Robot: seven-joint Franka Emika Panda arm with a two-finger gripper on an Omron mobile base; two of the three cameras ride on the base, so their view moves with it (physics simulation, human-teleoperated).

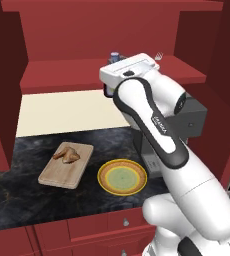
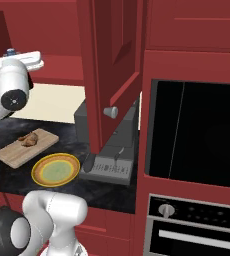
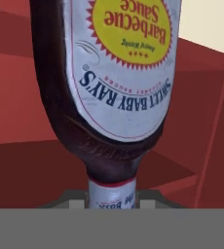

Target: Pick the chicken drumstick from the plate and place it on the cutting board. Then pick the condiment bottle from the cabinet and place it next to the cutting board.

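Your gripper (image 1: 114, 75) was clamped on the condiment bottle (image 3: 116, 87) up at the cabinet (image 1: 52, 75) shelf — bottle's long axis in line with the hand — while the cutting board (image 1: 67, 172), already carrying the chicken drumstick (image 1: 67, 154), lay well below and leftward.

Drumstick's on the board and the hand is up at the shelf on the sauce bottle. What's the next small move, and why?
Probably lift slightly and draw the condiment bottle back out of the cabinet. The gripper appears shut on its neck at shelf height, the chicken drumstick already lies on the cutting board, and the bottle belongs beside that board.
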